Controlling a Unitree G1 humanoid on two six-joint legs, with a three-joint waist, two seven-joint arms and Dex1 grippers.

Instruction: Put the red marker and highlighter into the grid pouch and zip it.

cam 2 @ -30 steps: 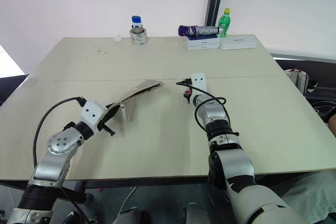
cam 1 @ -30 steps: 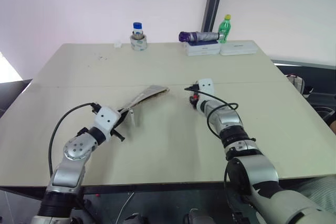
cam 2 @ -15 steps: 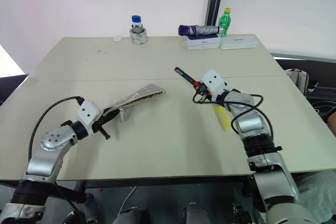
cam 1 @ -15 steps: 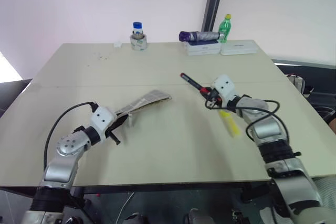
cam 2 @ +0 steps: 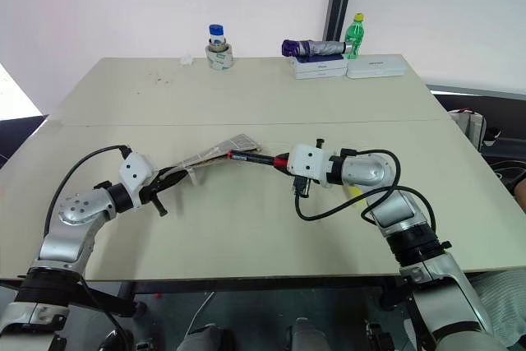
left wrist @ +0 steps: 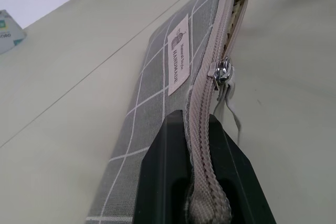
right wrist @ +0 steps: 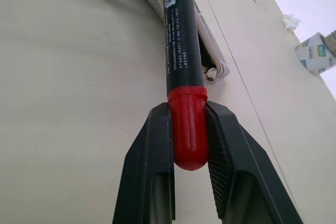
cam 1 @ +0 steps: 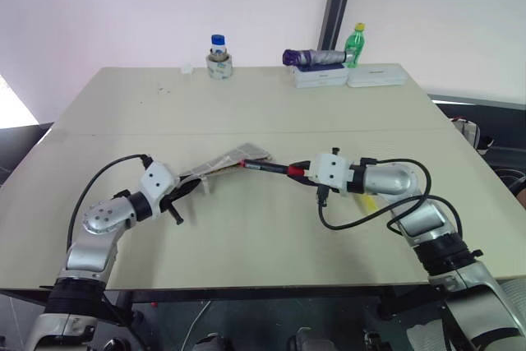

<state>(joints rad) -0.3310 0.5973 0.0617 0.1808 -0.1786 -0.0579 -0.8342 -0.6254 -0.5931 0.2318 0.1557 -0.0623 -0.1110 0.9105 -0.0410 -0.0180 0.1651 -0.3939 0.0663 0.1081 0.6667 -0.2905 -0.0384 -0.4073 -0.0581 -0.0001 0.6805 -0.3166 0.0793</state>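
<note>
Right tool (right wrist: 188, 129) swung its clamped black-barrelled red marker (right wrist: 178, 45) to the grey grid fabric pouch's (left wrist: 157, 98) mouth; left tool (left wrist: 199, 177) pinches the pouch; beige counter (cam 1: 271, 104), bottles at 12 o'clock.

"HANDMADE" on white label (left wrist: 178, 55) of grid pouch (left wrist: 152, 103); marker (right wrist: 178, 30) print unreadable.

I'm seeing the red marker (right wrist: 181, 51) lying nearly level, red tip poking at the grid pouch's (left wrist: 157, 103) open, unzipped mouth; the yellow highlighter (cam 1: 367, 200) is lying on the desk (cam 1: 271, 104) behind.
</note>
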